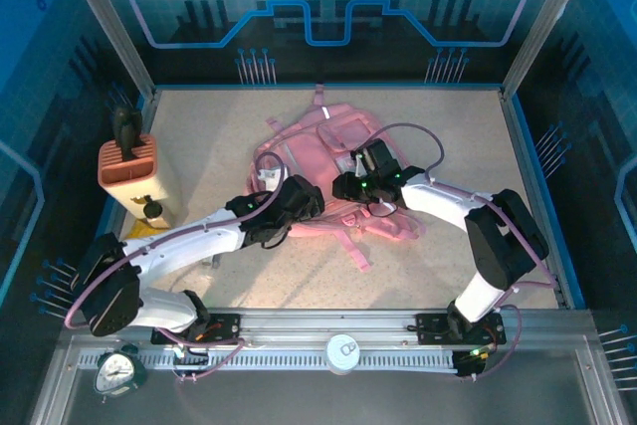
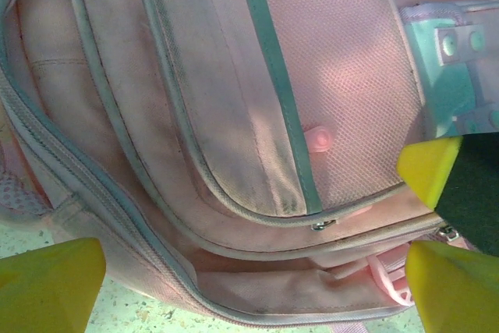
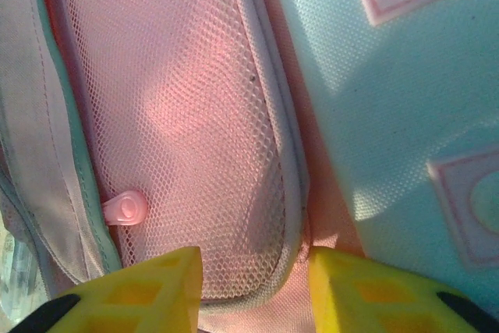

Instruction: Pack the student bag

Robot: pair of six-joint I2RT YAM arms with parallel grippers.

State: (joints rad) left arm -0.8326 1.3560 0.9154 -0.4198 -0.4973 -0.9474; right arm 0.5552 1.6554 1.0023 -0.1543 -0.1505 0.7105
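Observation:
The student bag, a soft pink backpack, lies flat in the middle of the table with its straps trailing toward me. My left gripper hangs wide open over the bag's near left side. In the left wrist view its yellow fingertips straddle a zip pocket of the bag, touching nothing. My right gripper sits on the bag's middle. In the right wrist view its jaws stand close either side of the grey-piped rim of a pink mesh pocket, fabric filling the gap.
An orange ribbed box stands upright at the left with a dark item poking out of its top. A green alarm clock and a white round object sit on the front ledge. Metal frame posts border the table.

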